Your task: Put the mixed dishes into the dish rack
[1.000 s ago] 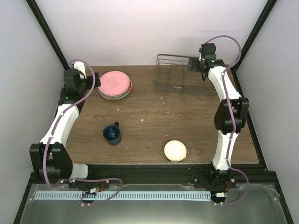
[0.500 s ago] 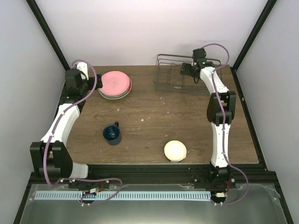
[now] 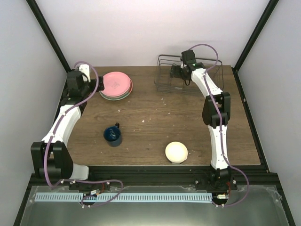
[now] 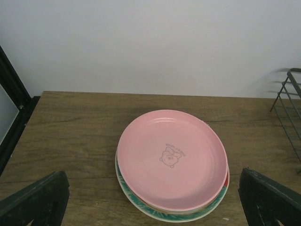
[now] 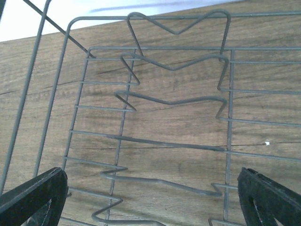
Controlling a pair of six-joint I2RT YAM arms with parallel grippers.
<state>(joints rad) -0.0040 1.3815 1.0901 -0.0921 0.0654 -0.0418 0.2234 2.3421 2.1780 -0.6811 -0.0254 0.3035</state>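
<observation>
Three plates are stacked at the back left: a pink plate [image 3: 115, 83] [image 4: 171, 157] on top, a pale plate rim under it, and a teal-and-red patterned plate [image 4: 137, 182] at the bottom. My left gripper [image 3: 92, 84] [image 4: 153, 205] is open just left of the stack, touching nothing. A dark blue mug [image 3: 113, 135] stands at the front left of the table. The cream bowl [image 3: 176, 152] lies upside down near the front. The dish rack [image 3: 170, 79] [image 5: 175, 147] sits at the back with nothing in it. My right gripper [image 3: 178, 73] [image 5: 153, 205] hangs open above its divider prongs.
Black frame posts [image 3: 47, 33] rise at both back corners, with white walls behind. The rack's far rim [image 3: 164, 56] sits close to the back wall. Crumbs [image 3: 143, 121] dot the wooden tabletop [image 3: 155, 132].
My right arm has swung left from the rack's right end to above its middle. The left arm has barely shifted beside the plates.
</observation>
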